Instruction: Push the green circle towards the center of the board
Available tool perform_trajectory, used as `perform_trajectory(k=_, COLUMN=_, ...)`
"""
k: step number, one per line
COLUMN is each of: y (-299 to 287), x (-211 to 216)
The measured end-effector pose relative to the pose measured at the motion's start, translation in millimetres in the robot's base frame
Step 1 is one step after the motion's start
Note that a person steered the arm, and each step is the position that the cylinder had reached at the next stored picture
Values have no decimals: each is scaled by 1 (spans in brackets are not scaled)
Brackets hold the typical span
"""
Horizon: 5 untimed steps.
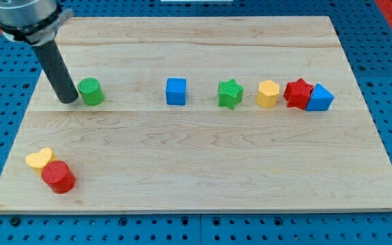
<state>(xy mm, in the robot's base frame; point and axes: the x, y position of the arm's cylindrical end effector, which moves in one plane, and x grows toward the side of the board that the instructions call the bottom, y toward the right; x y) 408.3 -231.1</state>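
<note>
one tip [69, 101] touching green circle [90, 92]

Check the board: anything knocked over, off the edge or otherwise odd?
Nothing stands out. All blocks sit flat on the board. My tip is just left of the green circle. The red star touches a blue block; the yellow heart touches the red cylinder.

A single camera looks down at an angle from beyond the wooden board's [203, 170] near long edge, close enough that the board nearly fills the view
</note>
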Motion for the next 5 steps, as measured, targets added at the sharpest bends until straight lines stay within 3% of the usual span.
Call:
perform_trajectory(k=1, y=-12, x=-20)
perform_trajectory(k=5, y=13, x=-1)
